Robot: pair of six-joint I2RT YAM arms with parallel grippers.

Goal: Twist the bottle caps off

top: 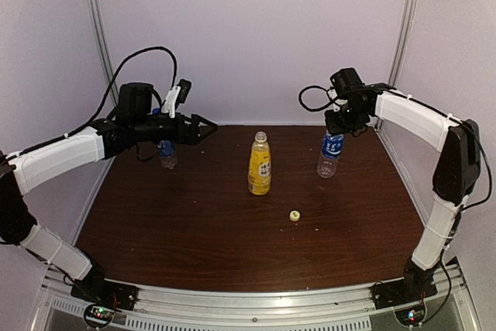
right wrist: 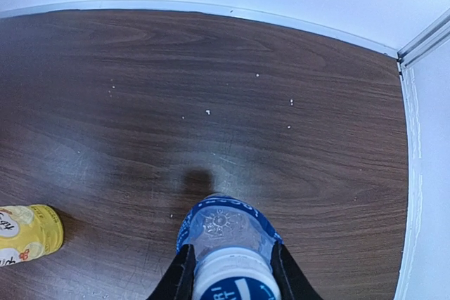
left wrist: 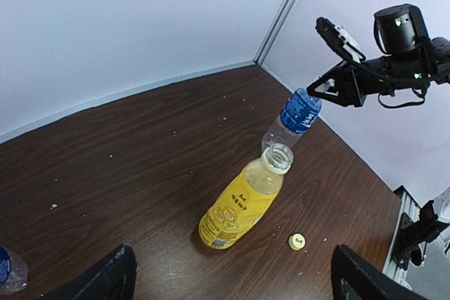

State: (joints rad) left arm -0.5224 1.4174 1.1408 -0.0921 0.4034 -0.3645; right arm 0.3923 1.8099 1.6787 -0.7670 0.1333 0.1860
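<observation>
Cap off yellow bottle — left wrist shows open mouth.

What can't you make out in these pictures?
- Cap of the clear bottle behind the left gripper: the gripper hides it in the top view, and the frame edge cuts it off in the left wrist view.
- Yellow bottle's label text: too small or blurred in every view.

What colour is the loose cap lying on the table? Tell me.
Yellow; the cap shows best in the left wrist view.
</observation>
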